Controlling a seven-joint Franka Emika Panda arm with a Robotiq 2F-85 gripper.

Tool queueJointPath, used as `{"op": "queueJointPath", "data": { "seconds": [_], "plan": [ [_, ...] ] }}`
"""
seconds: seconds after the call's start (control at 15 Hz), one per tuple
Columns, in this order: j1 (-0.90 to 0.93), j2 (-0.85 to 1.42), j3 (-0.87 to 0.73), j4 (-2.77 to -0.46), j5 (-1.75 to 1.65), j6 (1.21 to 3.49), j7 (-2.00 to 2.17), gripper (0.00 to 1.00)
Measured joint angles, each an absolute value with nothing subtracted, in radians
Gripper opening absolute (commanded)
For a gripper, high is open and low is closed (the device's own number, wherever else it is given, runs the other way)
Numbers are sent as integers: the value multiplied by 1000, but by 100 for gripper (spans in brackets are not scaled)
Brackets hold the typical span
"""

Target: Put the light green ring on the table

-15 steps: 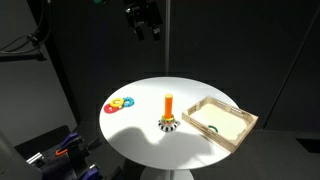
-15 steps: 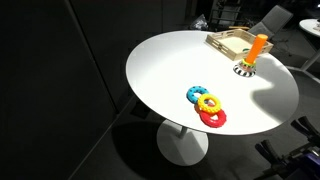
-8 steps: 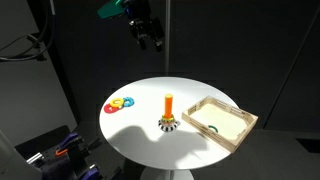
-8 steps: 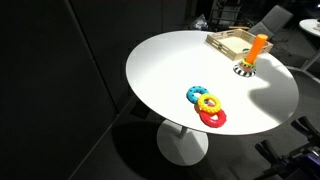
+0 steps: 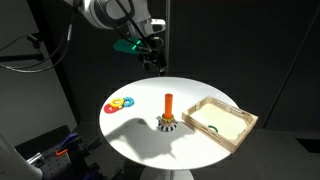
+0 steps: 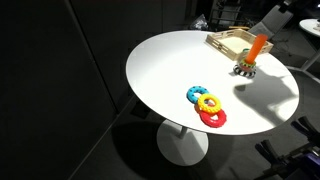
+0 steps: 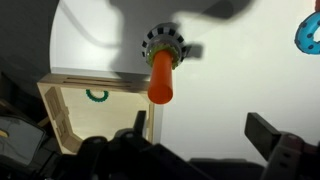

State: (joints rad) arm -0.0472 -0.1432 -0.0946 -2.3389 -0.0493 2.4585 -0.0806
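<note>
An orange peg stands upright on a round toothed base in the middle of the round white table. It also shows in the wrist view. A light green piece lies round the peg's foot; I cannot tell whether it is the light green ring. My gripper hangs high above the table's far side, open and empty. In the wrist view its fingers stand wide apart, with the gripper over bare table beside the peg.
A light wooden tray with a small stronger-green piece lies beside the peg. Red, yellow and blue rings lie stacked together near the table edge, also seen in an exterior view. Dark surroundings ring the table.
The arm has swung down and over the table's far side. Its shadow now falls on the tabletop round the peg. Rings, peg and tray have not moved.
</note>
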Motion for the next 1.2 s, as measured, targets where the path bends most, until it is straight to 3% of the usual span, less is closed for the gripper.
{"op": "queueJointPath", "data": {
  "seconds": [0.4, 1.2],
  "plan": [
    [-46, 7, -77, -2336, -49, 2582, -56, 100],
    [-62, 46, -85, -2364, -49, 2609, -54, 100]
  ]
}}
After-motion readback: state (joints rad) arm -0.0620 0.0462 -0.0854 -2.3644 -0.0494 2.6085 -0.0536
